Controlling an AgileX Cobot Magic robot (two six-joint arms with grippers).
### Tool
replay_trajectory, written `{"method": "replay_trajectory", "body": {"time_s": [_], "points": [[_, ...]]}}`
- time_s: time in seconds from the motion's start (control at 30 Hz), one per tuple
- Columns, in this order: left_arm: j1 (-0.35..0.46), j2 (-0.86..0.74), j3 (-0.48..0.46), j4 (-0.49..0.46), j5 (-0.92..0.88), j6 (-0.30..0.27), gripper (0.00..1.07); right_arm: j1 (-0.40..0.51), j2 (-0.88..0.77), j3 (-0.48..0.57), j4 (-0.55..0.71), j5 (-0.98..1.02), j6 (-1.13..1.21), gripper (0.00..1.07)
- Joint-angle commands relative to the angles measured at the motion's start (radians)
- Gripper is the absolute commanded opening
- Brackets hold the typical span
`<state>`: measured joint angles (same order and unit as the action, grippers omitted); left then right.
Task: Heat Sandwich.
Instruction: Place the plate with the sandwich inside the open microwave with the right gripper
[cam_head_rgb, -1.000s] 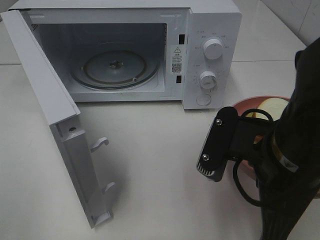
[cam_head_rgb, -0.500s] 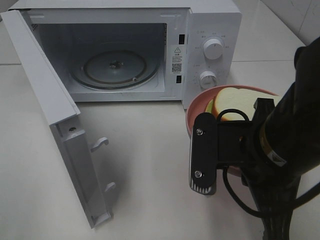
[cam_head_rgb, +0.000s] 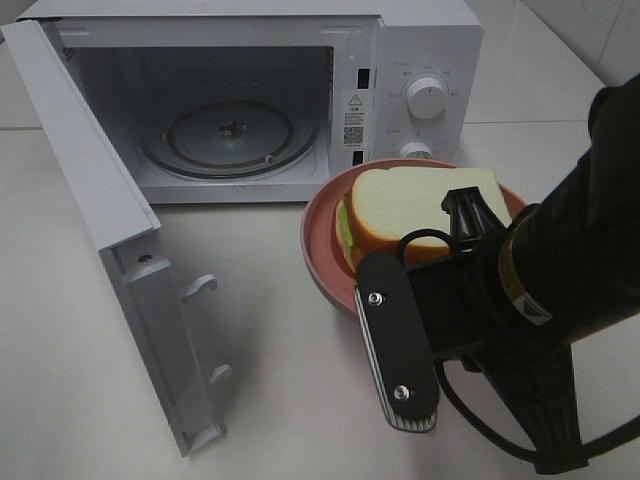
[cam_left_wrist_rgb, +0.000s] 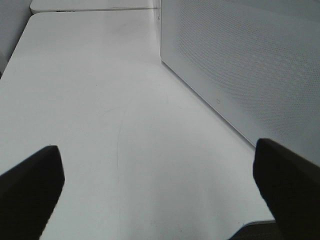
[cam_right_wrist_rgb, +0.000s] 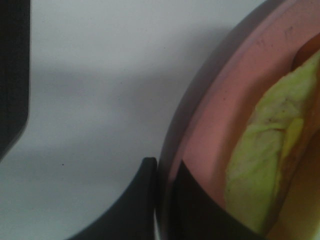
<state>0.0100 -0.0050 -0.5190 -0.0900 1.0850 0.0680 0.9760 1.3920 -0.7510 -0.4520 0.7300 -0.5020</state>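
Right wrist view: plate (cam_right_wrist_rgb: 215, 115) is clamped between right fingers (cam_right_wrist_rgb: 132, 205), sandwich (cam_right_wrist_rgb: 260, 165) just beyond; left fingers (cam_left_wrist_rgb: 30, 187) are held wide.

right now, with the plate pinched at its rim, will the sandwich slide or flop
Probably soft: the sandwich looks like thick spongy bread, likelier to squash than break. It lies loose on the smooth pink plate, pinched at one rim by the right gripper, so a tilt could slide it.
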Motion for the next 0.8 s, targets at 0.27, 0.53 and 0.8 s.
{"method": "replay_trajectory", "body": {"time_s": [0.27, 0.53, 0.8], "points": [[-0.006, -0.023, 0.001, -0.002, -0.014, -0.002, 0.98, 0.001, -0.008, 0.004, -0.074, -0.084, -0.234, 0.00], [-0.006, -0.023, 0.001, -0.002, -0.014, -0.002, 0.98, -0.010, -0.008, 0.004, -0.041, -0.139, -0.371, 0.00], [-0.006, -0.023, 0.001, -0.002, -0.014, -0.002, 0.98, -0.142, -0.008, 0.004, 0.088, -0.194, -0.614, 0.00]]}}
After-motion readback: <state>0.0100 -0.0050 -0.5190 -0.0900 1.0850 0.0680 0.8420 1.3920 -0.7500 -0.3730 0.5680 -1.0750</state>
